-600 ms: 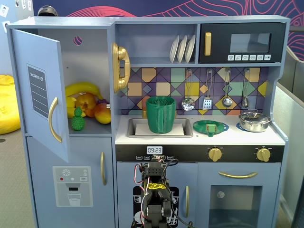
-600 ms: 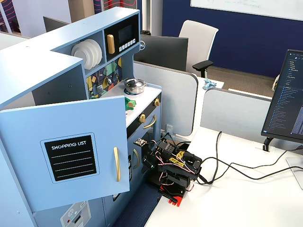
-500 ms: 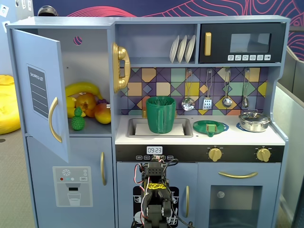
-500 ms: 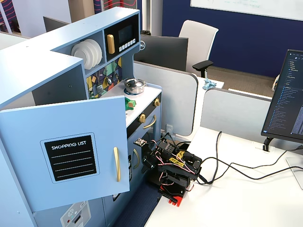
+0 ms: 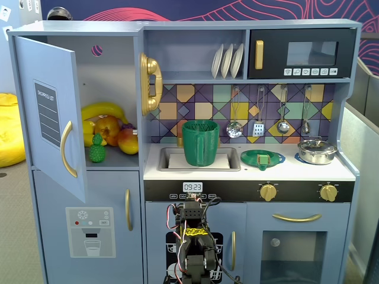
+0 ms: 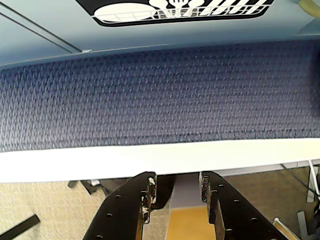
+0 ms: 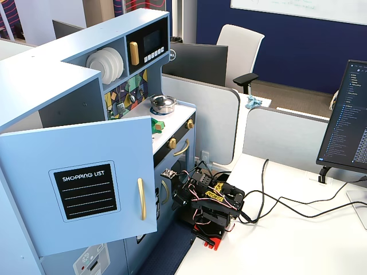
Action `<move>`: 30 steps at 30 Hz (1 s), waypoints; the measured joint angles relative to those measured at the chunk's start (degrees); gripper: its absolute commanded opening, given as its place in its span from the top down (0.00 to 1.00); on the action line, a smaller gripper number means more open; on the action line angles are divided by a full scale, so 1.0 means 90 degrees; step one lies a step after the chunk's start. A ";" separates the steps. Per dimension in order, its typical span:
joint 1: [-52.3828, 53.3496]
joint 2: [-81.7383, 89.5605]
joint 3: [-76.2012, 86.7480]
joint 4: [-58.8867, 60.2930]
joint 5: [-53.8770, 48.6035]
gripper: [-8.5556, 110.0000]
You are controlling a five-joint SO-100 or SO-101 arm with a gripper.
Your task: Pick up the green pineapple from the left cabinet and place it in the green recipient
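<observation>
The green pineapple (image 5: 97, 149) stands upright at the front of the shelf inside the left cabinet (image 5: 112, 65), whose door (image 5: 50, 112) is swung open to the left. The green recipient (image 5: 200, 142) stands in the sink to the right of the cabinet. My arm (image 5: 192, 248) is folded low in front of the kitchen's lower doors, far below both; it also shows in the other fixed view (image 7: 209, 200). In the wrist view my gripper (image 6: 176, 181) is open and empty, its jaws apart over floor and a white edge. The pineapple and recipient are out of the wrist view.
A yellow banana (image 5: 103, 110) and orange-red fruits (image 5: 128, 141) lie behind the pineapple. A flat green dish (image 5: 262, 157) and a steel pot (image 5: 317, 151) sit on the counter. A gold phone (image 5: 150, 83) hangs on the cabinet's right wall. The open door (image 7: 80, 183) juts out beside the arm.
</observation>
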 measured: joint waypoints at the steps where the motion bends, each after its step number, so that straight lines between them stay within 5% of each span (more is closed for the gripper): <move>1: -0.0010 0.0000 0.0000 0.0000 -0.0010 0.93; 8: -0.0723 -0.0020 0.0049 -0.0205 -0.0166 0.93; 13: -0.1533 -0.0254 -0.0049 -0.2129 -0.0342 0.93; 18: -0.2412 -0.0967 -0.0908 -0.3877 -0.0957 0.85; 24: -0.3242 -0.2051 -0.2402 -0.4561 -0.1318 0.71; 30: -0.3379 -0.2861 -0.3359 -0.5488 -0.1045 0.67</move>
